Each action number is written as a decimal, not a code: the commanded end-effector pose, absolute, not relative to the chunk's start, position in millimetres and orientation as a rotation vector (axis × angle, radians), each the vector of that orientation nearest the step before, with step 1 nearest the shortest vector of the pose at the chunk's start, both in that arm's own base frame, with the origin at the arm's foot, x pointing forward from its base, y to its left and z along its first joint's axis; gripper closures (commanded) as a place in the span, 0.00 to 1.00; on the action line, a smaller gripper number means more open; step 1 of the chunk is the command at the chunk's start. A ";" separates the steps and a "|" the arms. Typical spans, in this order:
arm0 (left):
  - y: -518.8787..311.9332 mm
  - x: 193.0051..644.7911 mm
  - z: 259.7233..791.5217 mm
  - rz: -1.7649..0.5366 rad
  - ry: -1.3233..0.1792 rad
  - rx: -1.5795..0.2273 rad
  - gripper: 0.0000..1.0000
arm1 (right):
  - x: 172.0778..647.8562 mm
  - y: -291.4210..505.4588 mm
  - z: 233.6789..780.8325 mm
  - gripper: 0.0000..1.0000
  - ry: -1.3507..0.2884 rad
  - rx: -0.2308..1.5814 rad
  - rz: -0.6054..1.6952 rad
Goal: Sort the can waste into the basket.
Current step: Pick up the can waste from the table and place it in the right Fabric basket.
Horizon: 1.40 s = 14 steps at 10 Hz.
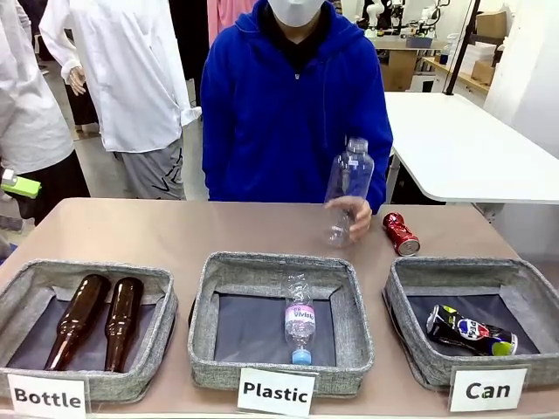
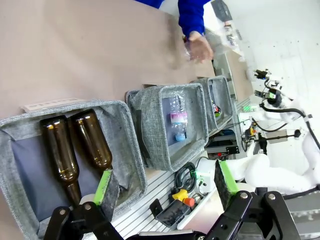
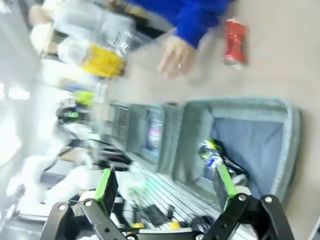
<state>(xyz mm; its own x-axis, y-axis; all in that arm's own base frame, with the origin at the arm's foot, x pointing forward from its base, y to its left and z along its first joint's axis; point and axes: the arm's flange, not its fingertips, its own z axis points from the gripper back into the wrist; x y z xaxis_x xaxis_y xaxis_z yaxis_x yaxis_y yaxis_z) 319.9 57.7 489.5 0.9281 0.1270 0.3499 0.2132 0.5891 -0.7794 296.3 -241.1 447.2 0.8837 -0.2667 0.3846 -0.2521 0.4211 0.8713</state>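
red can (image 1: 401, 233): on its side on the table, just beyond the can basket (image 1: 454, 271), long axis slanting toward it (dark can (image 1: 470, 332) already inside). right gripper (image 3: 165, 185) nearer, fingers spread, empty; left gripper (image 2: 165, 182) likewise.

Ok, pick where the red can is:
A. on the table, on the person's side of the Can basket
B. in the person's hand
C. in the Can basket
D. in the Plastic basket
A: the red can lies on the bare table just beyond the Can basket, which holds the dark can.
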 end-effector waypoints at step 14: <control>59.7 319.0 491.9 -0.054 -0.381 -0.947 0.00 | 502.8 -47.5 444.7 0.00 -0.297 0.655 0.034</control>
<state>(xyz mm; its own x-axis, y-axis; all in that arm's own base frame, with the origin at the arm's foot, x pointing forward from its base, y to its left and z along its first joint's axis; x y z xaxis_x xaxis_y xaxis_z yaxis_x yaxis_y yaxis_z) 320.2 57.7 489.2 0.9287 0.1266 0.3486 0.2124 0.5891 -0.7797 486.5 -40.8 442.3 0.9485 -0.0564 0.3117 -0.1595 0.7652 0.6238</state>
